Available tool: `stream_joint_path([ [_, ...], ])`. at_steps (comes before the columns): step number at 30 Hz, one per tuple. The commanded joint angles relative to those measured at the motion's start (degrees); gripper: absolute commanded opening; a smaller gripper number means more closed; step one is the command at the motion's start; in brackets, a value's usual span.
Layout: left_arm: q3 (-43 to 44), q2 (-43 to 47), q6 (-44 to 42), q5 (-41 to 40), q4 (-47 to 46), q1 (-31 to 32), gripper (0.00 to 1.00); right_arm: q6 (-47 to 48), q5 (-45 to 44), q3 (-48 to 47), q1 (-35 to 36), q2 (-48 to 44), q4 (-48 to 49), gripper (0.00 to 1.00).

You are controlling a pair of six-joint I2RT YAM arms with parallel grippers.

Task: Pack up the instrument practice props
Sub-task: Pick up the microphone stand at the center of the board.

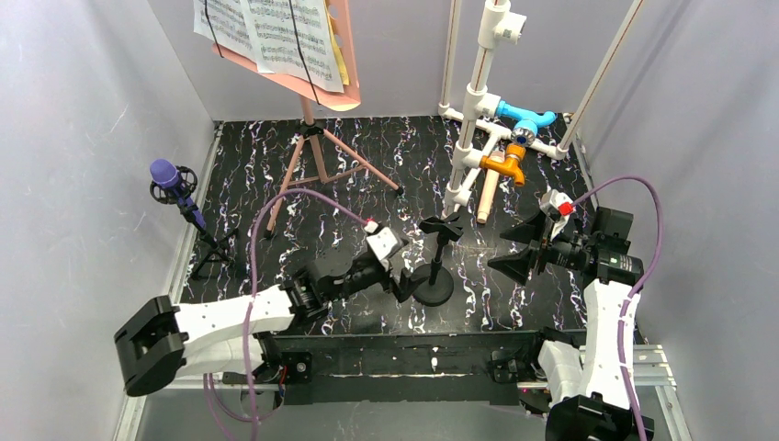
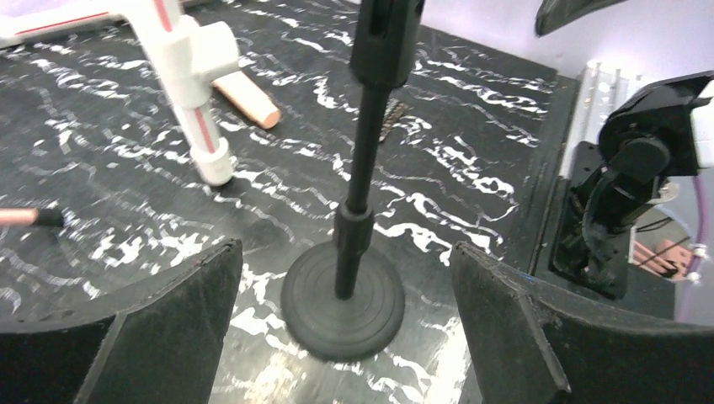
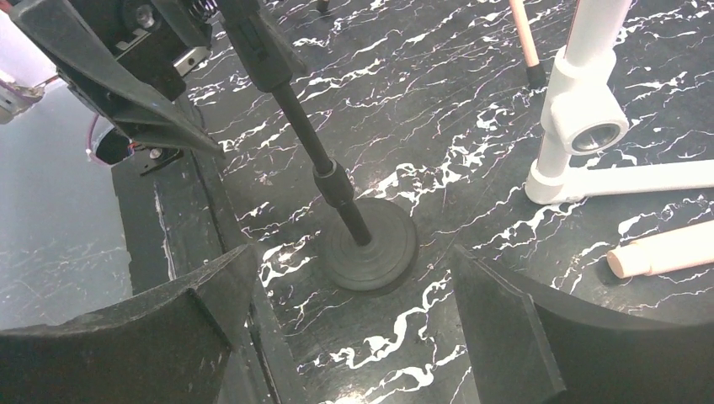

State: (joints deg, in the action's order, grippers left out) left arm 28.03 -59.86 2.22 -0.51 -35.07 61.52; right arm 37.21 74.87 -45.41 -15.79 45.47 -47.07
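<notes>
Arms are seen stretched low over the marbled black table (image 1: 276, 184), both aimed at the black round-base stand (image 1: 434, 276) near its front edge. The left arm is extended flat from its base, and the left gripper (image 1: 404, 271) is held just left of the stand, fingers spread wide apart, with the post framed between them in the wrist view and no contact visible. The right arm is raised and bent over; the right gripper (image 1: 519, 248) is held right of the stand, apart from it, fingers likewise spread on nothing. Behind the stand to the left, the pink sheet-music holder (image 1: 317, 83) is stood on its tripod legs by the back wall, printed music pages (image 1: 276, 32) strapped on it. Behind to the right, the white pipe frame (image 1: 478, 101) is set, the beige rod (image 1: 489, 193) laid beneath it. Far left of the stand, by the side wall, the purple microphone (image 1: 165, 175) is mounted on a small black tripod (image 1: 213, 248). Bare table is seen between the stand and the holder's legs.
</notes>
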Motion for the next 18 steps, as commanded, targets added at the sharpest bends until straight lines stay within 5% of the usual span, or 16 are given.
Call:
stream_joint_path([
  [1,6.6,-6.5,1.9,10.0,-6.2,-1.6,0.89,2.3,1.9,0.4,-0.3,-0.9,-1.2,0.94],
  [18,11.8,-19.2,5.7,15.6,-11.4,-3.8,0.64,1.0,2.1,1.5,-0.3,-1.3,0.5,0.96],
])
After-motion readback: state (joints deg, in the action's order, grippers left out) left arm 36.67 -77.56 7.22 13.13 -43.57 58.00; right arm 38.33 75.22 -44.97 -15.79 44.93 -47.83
